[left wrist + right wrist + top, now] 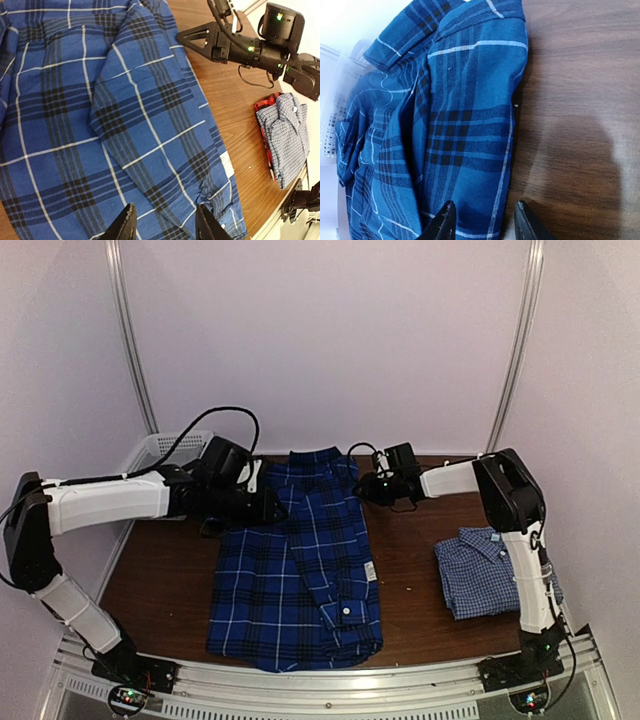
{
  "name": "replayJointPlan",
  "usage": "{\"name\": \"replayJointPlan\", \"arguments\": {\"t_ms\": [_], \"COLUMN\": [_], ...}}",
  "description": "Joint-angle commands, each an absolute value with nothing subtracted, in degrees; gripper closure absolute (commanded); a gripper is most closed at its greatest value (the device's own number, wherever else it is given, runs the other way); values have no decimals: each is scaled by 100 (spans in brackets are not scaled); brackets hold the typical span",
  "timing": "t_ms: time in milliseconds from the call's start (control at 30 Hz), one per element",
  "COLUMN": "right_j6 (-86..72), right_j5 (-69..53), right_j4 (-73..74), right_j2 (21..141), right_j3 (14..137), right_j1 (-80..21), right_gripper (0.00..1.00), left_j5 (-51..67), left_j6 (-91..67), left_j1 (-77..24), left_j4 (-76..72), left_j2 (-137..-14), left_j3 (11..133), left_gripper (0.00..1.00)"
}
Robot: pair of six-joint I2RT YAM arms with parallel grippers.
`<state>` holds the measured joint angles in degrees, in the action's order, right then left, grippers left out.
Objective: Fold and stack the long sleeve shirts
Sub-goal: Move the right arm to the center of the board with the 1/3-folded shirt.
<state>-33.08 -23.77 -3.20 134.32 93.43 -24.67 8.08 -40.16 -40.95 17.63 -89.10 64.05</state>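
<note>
Nearest me from above, the plaid shirt (290, 580) lies spread on the table (170, 580) — the folded check shirt (475, 570) sits well to its right. Left wrist: I see the left gripper (165, 222) parted above plaid, holding nothing. Right wrist: the right gripper (482, 220) is parted — astride the plaid's edge.

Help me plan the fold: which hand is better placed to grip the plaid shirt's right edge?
Right: right hand, open, straddles that edge; left hand hangs further left, over the plaid shirt.
</note>
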Motion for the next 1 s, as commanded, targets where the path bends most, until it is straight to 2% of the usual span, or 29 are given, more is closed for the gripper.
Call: {"name": "replayJointPlan", "arguments": {"t_ms": [0,133,300,400,900,967], "right_j6": [-3393,-3440,-3377,-3309,-2695,-2668], "right_j5": [-2411,-2478,-2262,-2195,-1970,-1992], "right_j4": [-246,-157,99,262,1006,1127], "right_j2": [13728,13917,13910,13826,13269,13276], "right_j3": [9721,9929,9971,9962,9588,9625], "right_j1": [-2469,-2504,-2443,-2339,-1352,-1244], "right_gripper": [63,73,92,100,100,97], "left_j5": [596,579,613,640,859,757], "left_j6": [-3981,-3998,-3972,-3952,-3999,-3990], "left_j1": [-4116,-4120,-4126,-4188,-4763,-4797], "left_j4": [1870,1895,1890,1888,1569,1567], "left_j2": [-8657,-8567,-8535,-8499,-9308,-9430], "left_j3": [6197,6044,5770,5651,5811,5823], "left_gripper": [59,59,59,59,60,60]}}
